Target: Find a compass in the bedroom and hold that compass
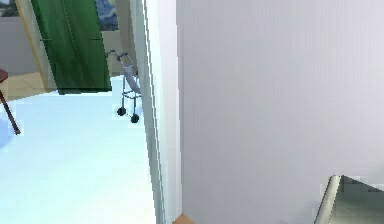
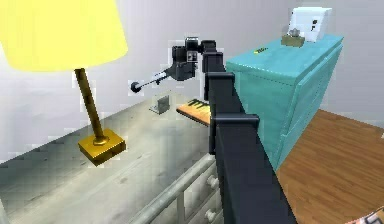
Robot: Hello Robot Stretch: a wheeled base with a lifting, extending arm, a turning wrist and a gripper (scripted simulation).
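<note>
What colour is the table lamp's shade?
Bright yellow. The lamp shade shows best in the arm side view.

No text, number or sign can be read. The two white squares (image 2: 192, 46) at the far end of the arm (image 2: 235, 130) carry only black marks. The white box (image 2: 310, 22) on the teal dresser (image 2: 290, 90) bears a dark mark too small to tell.

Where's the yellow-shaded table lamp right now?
Arm side view's left: the yellow-shaded table lamp stands on the grey marbled cabinet top, its square brass base left of a small pale block and the dark arm bar.
</note>
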